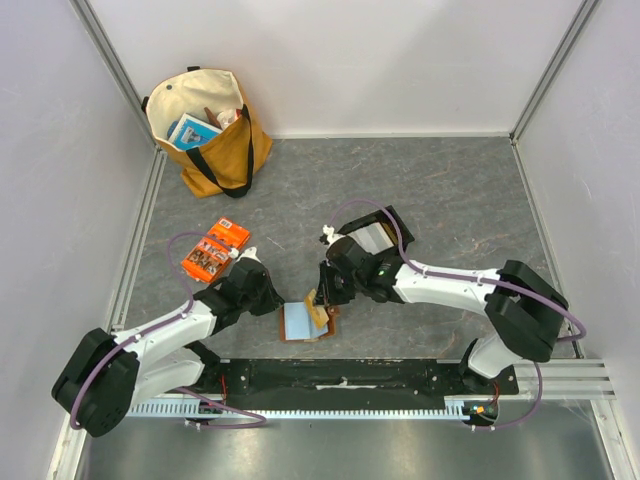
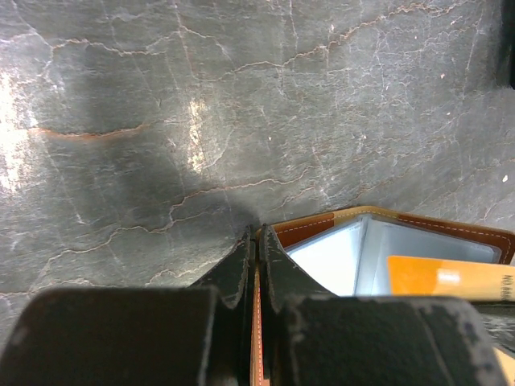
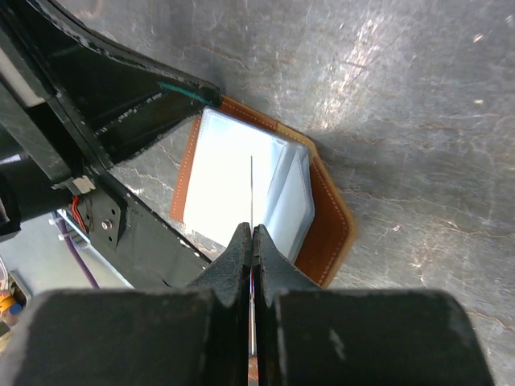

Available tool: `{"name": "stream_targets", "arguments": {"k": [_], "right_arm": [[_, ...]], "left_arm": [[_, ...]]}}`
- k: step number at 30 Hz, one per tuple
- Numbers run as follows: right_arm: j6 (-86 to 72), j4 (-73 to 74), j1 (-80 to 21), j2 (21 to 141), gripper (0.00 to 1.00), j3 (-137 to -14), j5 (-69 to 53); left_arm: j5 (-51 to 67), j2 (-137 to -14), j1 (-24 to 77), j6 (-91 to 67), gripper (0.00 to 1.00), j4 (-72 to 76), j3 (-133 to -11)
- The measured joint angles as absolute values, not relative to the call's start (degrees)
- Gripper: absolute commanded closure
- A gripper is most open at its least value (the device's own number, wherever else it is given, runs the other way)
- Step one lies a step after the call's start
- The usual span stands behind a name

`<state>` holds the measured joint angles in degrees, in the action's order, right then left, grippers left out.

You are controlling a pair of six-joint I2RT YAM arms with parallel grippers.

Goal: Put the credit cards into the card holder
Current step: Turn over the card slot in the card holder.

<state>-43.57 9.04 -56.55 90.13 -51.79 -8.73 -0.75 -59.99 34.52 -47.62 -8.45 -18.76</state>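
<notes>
The brown card holder (image 1: 300,322) lies open on the grey table near the front edge, its pale inner pockets up. My left gripper (image 1: 272,300) is shut on its left edge; in the left wrist view the stitched brown edge (image 2: 256,322) sits between my fingertips (image 2: 257,233), with the pockets (image 2: 338,257) to the right. My right gripper (image 1: 322,298) is shut on a thin card, which the right wrist view shows edge-on (image 3: 251,189), standing upright over the open holder (image 3: 330,221). An orange-faced card (image 2: 442,277) shows over the pockets. More pale cards (image 1: 368,238) lie in a black tray.
The black tray (image 1: 398,222) sits behind the right gripper. An orange printed packet (image 1: 215,250) lies left of centre. A tan tote bag (image 1: 205,130) stands at the back left. My left arm (image 3: 121,104) is close beside the holder. White walls surround the table.
</notes>
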Motion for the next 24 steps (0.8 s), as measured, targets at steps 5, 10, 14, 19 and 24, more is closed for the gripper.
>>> {"name": "stream_targets", "arguments": {"k": [5,10,14,19,24], "right_arm": [[-44.0,8.3,-55.6,87.2,1.00,-51.0,-6.9],[-46.3,4.4,-54.9,86.9,1.00,-47.0,-6.9],[-49.2,0.4,-55.0,87.2,1.00,-42.3,-7.5],[-52.4,-6.9,-54.9,87.2,1.00,-37.1,-7.7],[-55.8,-15.0,-55.0,87.7,1.00,-33.3,-8.5]], "left_arm": [[-0.8,-60.0,34.5,-47.6,0.98,-8.4,-18.8],[-0.8,-60.0,34.5,-47.6,0.98,-8.2,-18.7],[-0.6,-60.0,34.5,-47.6,0.98,-7.6,-18.4],[-0.3,-60.0,34.5,-47.7,0.98,-7.0,-18.1],[-0.1,-59.9,34.5,-47.7,0.98,-5.8,-17.6]]}}
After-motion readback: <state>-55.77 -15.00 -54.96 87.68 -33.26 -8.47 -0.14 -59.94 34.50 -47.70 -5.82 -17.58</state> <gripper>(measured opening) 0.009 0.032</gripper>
